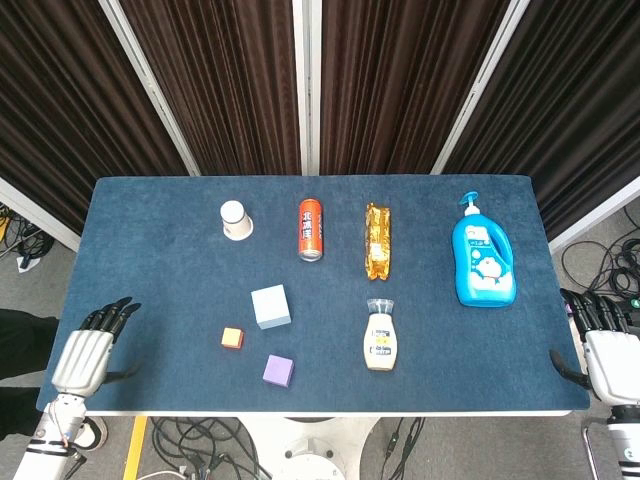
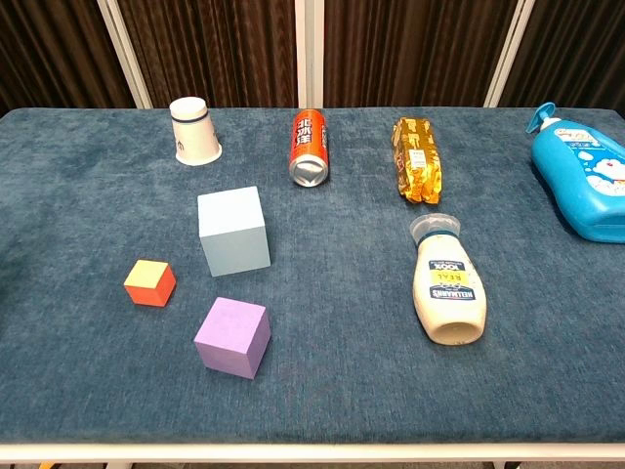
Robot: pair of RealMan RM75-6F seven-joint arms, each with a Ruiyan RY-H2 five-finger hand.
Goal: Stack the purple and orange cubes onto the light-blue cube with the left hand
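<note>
Left hand (image 1: 88, 345) and right hand (image 1: 607, 340) rest spread, empty, at opposite table (image 1: 150, 215) edges, well apart from the light-blue cube (image 1: 271, 306).

The left hand (image 1: 88, 352) and the right hand (image 1: 606, 343) have silver-white ribbed backs and black fingers; both wrists are pale grey.

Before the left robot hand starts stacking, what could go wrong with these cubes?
1. The small orange cube and the purple cube lie close to the large light-blue cube, so the left robot hand, now open at the table edge, might bump one while gripping another.
2. The orange cube is the smallest; if it goes on first, the purple one could tip off.
</note>
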